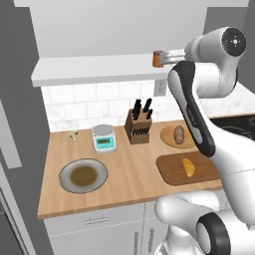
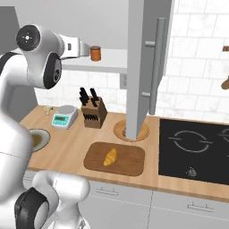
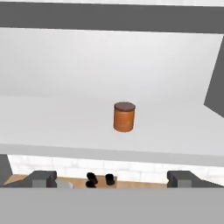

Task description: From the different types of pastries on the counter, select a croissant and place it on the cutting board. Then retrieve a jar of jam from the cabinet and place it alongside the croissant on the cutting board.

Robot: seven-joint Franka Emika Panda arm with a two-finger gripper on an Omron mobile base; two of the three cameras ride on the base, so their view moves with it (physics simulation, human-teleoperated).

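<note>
Looking at a light wood counter with white drawer fronts under it and white tiled wall behind. On it there's a dark cutting board with the croissant already lying on it, and just behind that a round light-wood plate with the darker brown bun. Further left: a knife block, a small kitchen scale and a grey-olive plate. From the right side you can see a black cooktop next to the board, plus an open cabinet door hanging over the plate.

Up top is the white cabinet shelf, and the jar of jam stands upright on it, near the front edge.

Arm's raised high and reaching level toward that shelf. The gripper points straight at the jar with its jaws spread wide, nothing in them, not touching the jar.
</note>
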